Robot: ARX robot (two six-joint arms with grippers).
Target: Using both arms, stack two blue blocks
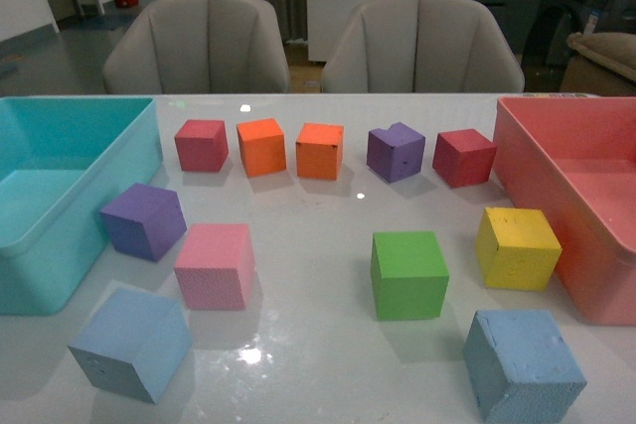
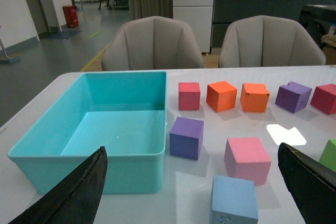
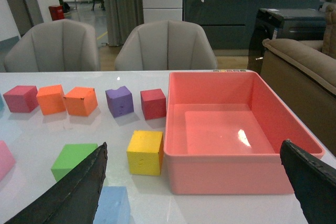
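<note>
Standing by the glossy white table [image 1: 318, 235], I see the two pale grey-blue foam cubes sitting well apart along its near edge. One blue cube [image 1: 131, 343] is on the left, just in front of a pink foam cube [image 1: 215, 265] and near the turquoise plastic bin [image 1: 40, 265]. The other blue cube [image 1: 524, 364] is on the right, in front of a yellow foam cube [image 1: 517, 247] and near the salmon-pink plastic bin [image 1: 586, 285]. That split looks deliberate to me, with one cube within reach of each arm. The left gripper [image 2: 191, 153] is spread wide and empty, and its cube sits low between the fingers in the wrist view. The right gripper [image 3: 193, 144] is just as wide and empty, though its cube lies off toward one finger (so it would likely need to shift across first). Neither cube is touched, and the stacking hasn't begun.
</note>
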